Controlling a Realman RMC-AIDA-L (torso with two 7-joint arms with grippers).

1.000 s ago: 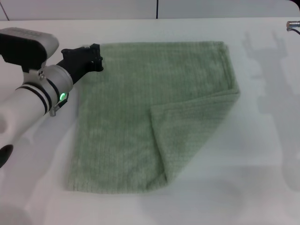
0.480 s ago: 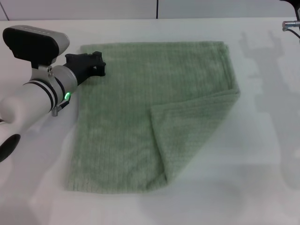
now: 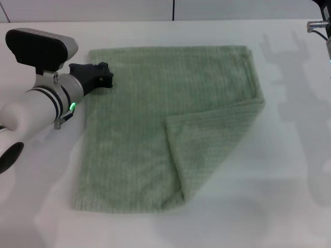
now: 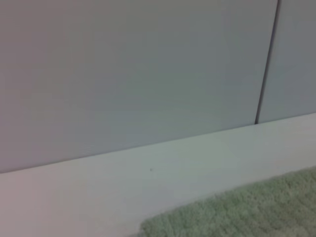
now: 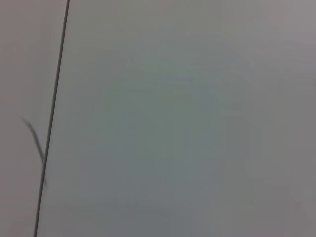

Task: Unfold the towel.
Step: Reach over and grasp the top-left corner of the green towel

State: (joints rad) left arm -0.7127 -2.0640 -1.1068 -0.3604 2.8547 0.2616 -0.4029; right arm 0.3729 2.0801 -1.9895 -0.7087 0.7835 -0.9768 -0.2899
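The pale green towel lies flat on the white table. Its near right corner is folded over into a triangular flap that lies on top. My left gripper hovers over the towel's left edge, close to the far left corner, with no cloth in it. An edge of the towel also shows in the left wrist view. Only a small metal part of my right arm shows at the far right edge. The right wrist view shows only a plain wall.
A grey wall with a dark seam runs behind the table's far edge. Shadows of the right arm fall on the bare table to the right of the towel.
My left gripper has moved down toward the towel's far left corner. The corner stays flat on the table. The right arm's part has edged further into view.
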